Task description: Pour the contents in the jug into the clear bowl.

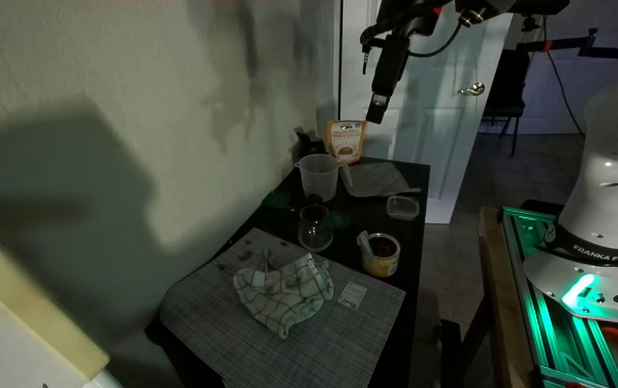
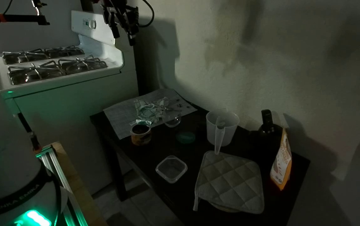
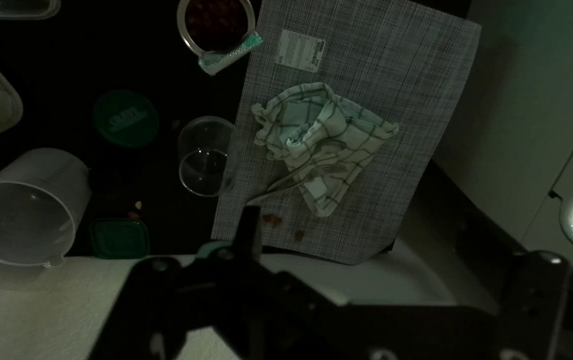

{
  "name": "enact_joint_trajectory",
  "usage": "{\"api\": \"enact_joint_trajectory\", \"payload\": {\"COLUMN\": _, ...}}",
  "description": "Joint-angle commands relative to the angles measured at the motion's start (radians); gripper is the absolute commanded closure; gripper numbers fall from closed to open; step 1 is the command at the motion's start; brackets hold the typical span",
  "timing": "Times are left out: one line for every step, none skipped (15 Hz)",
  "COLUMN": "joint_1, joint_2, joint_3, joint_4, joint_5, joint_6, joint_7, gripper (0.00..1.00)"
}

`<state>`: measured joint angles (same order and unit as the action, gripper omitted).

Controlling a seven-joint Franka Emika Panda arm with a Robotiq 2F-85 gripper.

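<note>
The jug, a see-through plastic pitcher with a long handle, stands upright on the dark table in both exterior views [image 1: 318,178] [image 2: 229,131]. It also shows at the left of the wrist view [image 3: 46,172]; I cannot tell whether it holds anything. The clear bowl, a low see-through squarish container with a pale rim, sits near the table edge in both exterior views [image 1: 402,214] [image 2: 171,169]. It is cut off at the top left of the wrist view [image 3: 16,14]. My gripper is open and empty, high above the table [image 1: 377,114] [image 2: 124,38], away from both.
A rounded clear glass [image 1: 315,237], an opened can with dark red contents [image 2: 140,138] and green lids [image 3: 125,118] stand between jug and placemat [image 3: 386,60]. A checked cloth [image 1: 282,302] with cutlery lies there. A quilted pot holder [image 2: 230,182], orange pouch [image 2: 282,160] and dark bottle [image 2: 269,128] flank the jug.
</note>
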<state>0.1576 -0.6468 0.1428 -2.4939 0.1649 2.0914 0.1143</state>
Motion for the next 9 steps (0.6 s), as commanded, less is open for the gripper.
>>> {"api": "enact_joint_trajectory", "payload": {"joint_1": -0.002, "joint_2": 0.0, "joint_3": 0.002, "joint_4": 0.003, "joint_5": 0.001, "joint_6": -0.004, "joint_7": -0.001, "gripper": 0.0}}
{"api": "enact_joint_trajectory", "payload": {"joint_1": -0.002, "joint_2": 0.0, "joint_3": 0.002, "joint_4": 0.003, "joint_5": 0.001, "joint_6": -0.004, "joint_7": -0.001, "gripper": 0.0}}
{"api": "enact_joint_trajectory", "payload": {"joint_1": -0.003, "joint_2": 0.001, "joint_3": -0.014, "joint_4": -0.003, "joint_5": 0.01, "joint_6": 0.009, "joint_7": -0.015, "gripper": 0.0}}
{"api": "enact_joint_trajectory", "payload": {"joint_1": -0.012, "joint_2": -0.012, "joint_3": -0.036, "joint_4": -0.016, "joint_5": -0.006, "joint_6": 0.009, "joint_7": -0.049, "gripper": 0.0}}
{"api": "enact_joint_trajectory", "payload": {"joint_1": -0.014, "joint_2": -0.022, "joint_3": -0.062, "joint_4": -0.025, "joint_5": -0.008, "joint_6": 0.003, "joint_7": -0.085, "gripper": 0.0}}
{"api": "enact_joint_trajectory", "payload": {"joint_1": -0.022, "joint_2": -0.028, "joint_3": -0.099, "joint_4": -0.038, "joint_5": -0.024, "joint_6": 0.002, "joint_7": -0.154, "gripper": 0.0}}
{"api": "enact_joint_trajectory", "payload": {"joint_1": -0.029, "joint_2": -0.032, "joint_3": -0.134, "joint_4": -0.043, "joint_5": -0.034, "joint_6": -0.012, "joint_7": -0.211, "gripper": 0.0}}
{"api": "enact_joint_trajectory", "payload": {"joint_1": -0.042, "joint_2": -0.012, "joint_3": -0.185, "joint_4": -0.033, "joint_5": -0.056, "joint_6": -0.035, "joint_7": -0.304, "gripper": 0.0}}
{"api": "enact_joint_trajectory", "payload": {"joint_1": -0.054, "joint_2": -0.002, "joint_3": -0.228, "joint_4": -0.025, "joint_5": -0.08, "joint_6": -0.058, "joint_7": -0.385, "gripper": 0.0}}
